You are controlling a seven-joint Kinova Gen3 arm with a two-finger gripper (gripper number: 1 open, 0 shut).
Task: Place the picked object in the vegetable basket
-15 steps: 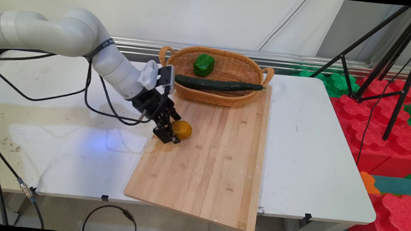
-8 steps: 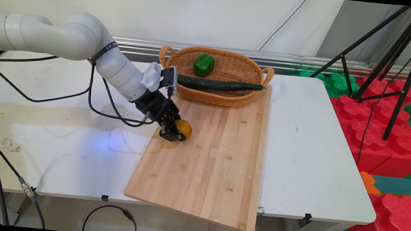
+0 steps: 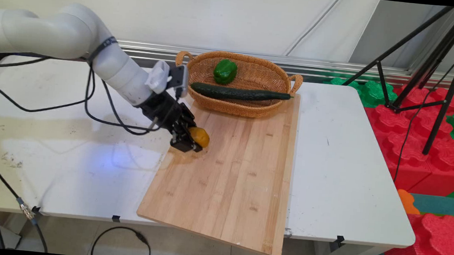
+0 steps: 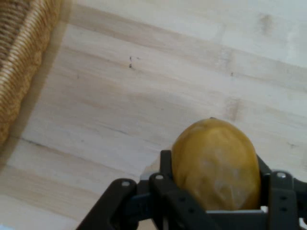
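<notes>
GRIPPER: the black two-finger gripper [image 3: 192,140] is clenched on a yellow-orange, egg-shaped fruit, probably a lemon [image 3: 199,136]. In the hand view the gripper [image 4: 214,187] has one finger pressed to each side of the fruit [image 4: 216,164], which fills the space between them.

HELD THING: the lemon sits at the left edge of the wooden cutting board [image 3: 231,172], toward its far half. It appears slightly raised above the wood, with a soft shadow under it on the board; whether it touches the surface, I cannot tell for sure.

ARM: the white arm comes in from the upper left, sloping down to the right over the table, with black cables [image 3: 102,109] looping beneath it.

CUTTING BOARD: pale bamboo, lying lengthwise from the basket toward the near side of the white table [image 3: 345,165]; its near edge overhangs the table's front edge. In the hand view the board [image 4: 158,91] fills most of the frame.

BASKET: an oval wicker basket [image 3: 253,107] with two handles stands at the board's far end, its near side resting on the board. The hand view shows a strip of its woven wall [image 4: 21,52] at the upper left.

IN THE BASKET: a green bell pepper [image 3: 225,71] toward the back left, and a long dark cucumber [image 3: 240,93] lying across the basket, its right tip reaching the rim by the right handle.

SURROUNDINGS: a black tripod [image 3: 430,62] stands to the right of the table over red and green foam blocks [image 3: 425,131] on the floor.
</notes>
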